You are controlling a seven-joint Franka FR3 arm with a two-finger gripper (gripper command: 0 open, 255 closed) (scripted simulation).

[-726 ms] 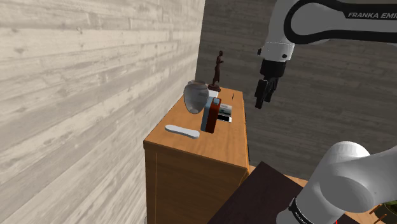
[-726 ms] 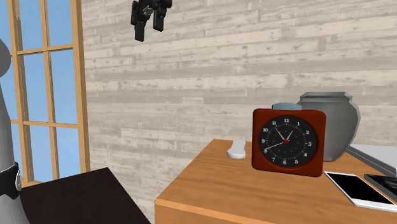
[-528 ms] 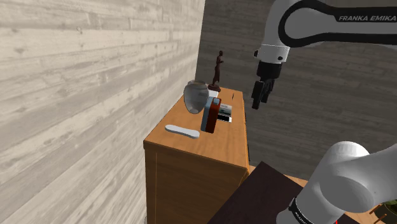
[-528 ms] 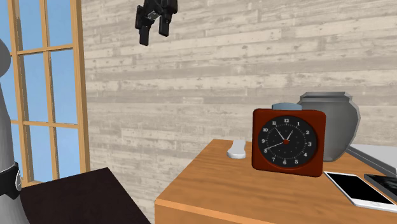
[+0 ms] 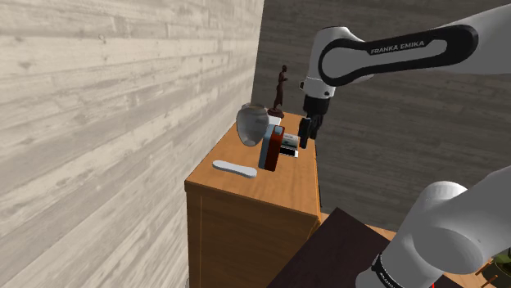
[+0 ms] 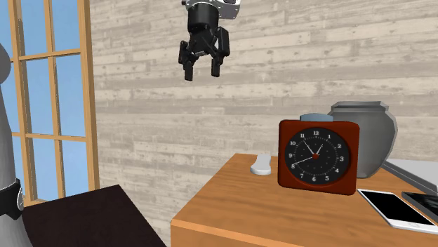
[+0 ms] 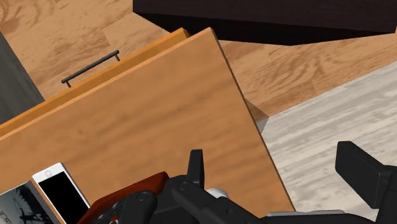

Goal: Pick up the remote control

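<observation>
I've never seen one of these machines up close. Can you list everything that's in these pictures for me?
Cabinet: one, orange-brown wood, against the plank wall.
Remote control: one, white, flat on the cabinet top, wall side.
Clock: one, red-brown case, black face, upright on the top.
Vase: one, grey, behind the clock.
Figurine: one, dark reddish, far end of the top.
Phone: one, white, black screen, flat near the clock.
Window: one, wooden frame, blue panes.
Stand: one, dark box, beside the cabinet.
Arm: one, white.
Gripper: one, black, open, in the air, holding nothing.
</observation>
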